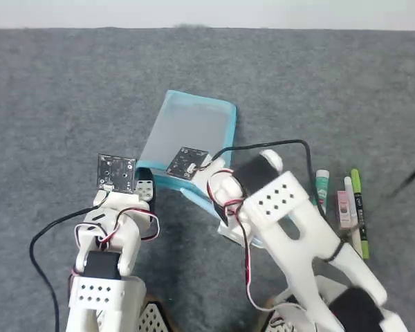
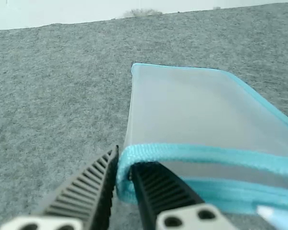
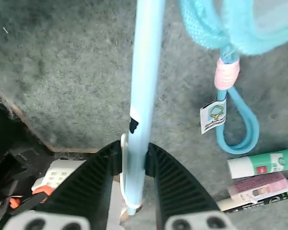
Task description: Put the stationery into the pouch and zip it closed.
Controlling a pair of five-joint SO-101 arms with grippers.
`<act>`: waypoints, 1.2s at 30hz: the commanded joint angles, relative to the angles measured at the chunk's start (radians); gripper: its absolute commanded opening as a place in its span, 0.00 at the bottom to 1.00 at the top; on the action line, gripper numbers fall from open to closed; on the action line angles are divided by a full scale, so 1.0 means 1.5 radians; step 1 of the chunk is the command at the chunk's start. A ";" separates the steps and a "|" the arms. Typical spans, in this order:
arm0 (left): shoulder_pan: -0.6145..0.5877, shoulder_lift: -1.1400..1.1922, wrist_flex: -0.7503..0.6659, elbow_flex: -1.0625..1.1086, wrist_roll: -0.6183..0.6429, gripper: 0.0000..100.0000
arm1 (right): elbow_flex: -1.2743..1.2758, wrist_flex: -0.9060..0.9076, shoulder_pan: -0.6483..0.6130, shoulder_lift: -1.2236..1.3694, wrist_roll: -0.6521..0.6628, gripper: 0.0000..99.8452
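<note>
Centre frame in the high view, the frosted, teal-edged pouch point(image 1: 187, 135) rests its far end on grey felt point(image 1: 55, 104), its zippered mouth held up toward my arms. My left gripper point(image 2: 124, 163) pinches the woven zipper edge at the mouth's corner. My right gripper point(image 3: 134, 151) clamps a smooth pale-blue pen point(image 3: 146, 72), long axis aimed at that mouth just ahead, making this the arm placed to insert it. Other stationery point(image 1: 346, 204), slim sticks side by side, lies at right.
</note>
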 commanded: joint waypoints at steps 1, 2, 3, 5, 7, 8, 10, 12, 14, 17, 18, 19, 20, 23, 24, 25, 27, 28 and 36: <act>0.001 -0.006 -0.026 -0.033 0.010 0.01 | -0.072 -0.010 0.033 0.034 -0.033 0.01; 0.002 -0.006 -0.026 -0.033 0.010 0.01 | -0.095 -0.009 0.046 0.055 -0.037 0.01; 0.009 -0.006 -0.026 -0.033 0.009 0.01 | -0.121 -0.006 0.057 0.078 -0.041 0.01; 0.030 -0.006 -0.024 -0.032 0.008 0.01 | -0.179 -0.003 0.075 0.131 -0.066 0.01; 0.049 -0.010 -0.008 -0.032 0.007 0.01 | -0.240 0.010 0.086 0.191 -0.086 0.01; 0.059 -0.010 -0.004 -0.032 0.001 0.01 | -0.272 0.019 0.088 0.222 -0.093 0.01; 0.080 -0.010 -0.001 -0.031 -0.019 0.01 | -0.336 0.034 0.096 0.281 -0.110 0.01; 0.101 -0.010 -0.001 -0.022 -0.029 0.01 | -0.391 0.035 0.107 0.332 -0.137 0.01; 0.129 -0.010 -0.002 -0.012 -0.038 0.01 | -0.437 0.036 0.123 0.375 -0.161 0.01; 0.166 -0.010 -0.001 -0.001 -0.042 0.01 | -0.497 0.036 0.146 0.423 -0.191 0.01; 0.174 -0.010 -0.002 0.004 -0.042 0.01 | -0.516 0.036 0.152 0.432 -0.202 0.01; 0.179 -0.010 -0.002 0.006 -0.043 0.01 | -0.533 0.037 0.158 0.437 -0.213 0.01; 0.183 -0.010 -0.003 0.007 -0.043 0.01 | -0.548 0.037 0.163 0.440 -0.226 0.01; 0.186 -0.010 -0.002 0.007 -0.043 0.01 | -0.576 0.037 0.165 0.442 -0.239 0.01; 0.186 -0.010 -0.002 0.007 -0.043 0.01 | -0.579 0.037 0.163 0.442 -0.238 0.01; 0.185 -0.010 -0.002 0.007 -0.043 0.01 | -0.581 0.037 0.162 0.442 -0.238 0.03; 0.184 -0.010 -0.002 0.007 -0.043 0.01 | -0.583 0.035 0.158 0.441 -0.237 0.10; 0.184 -0.010 -0.002 0.007 -0.043 0.01 | -0.583 0.035 0.156 0.439 -0.236 0.15; 0.180 -0.010 -0.003 0.007 -0.043 0.01 | -0.633 0.036 0.122 0.381 -0.185 0.26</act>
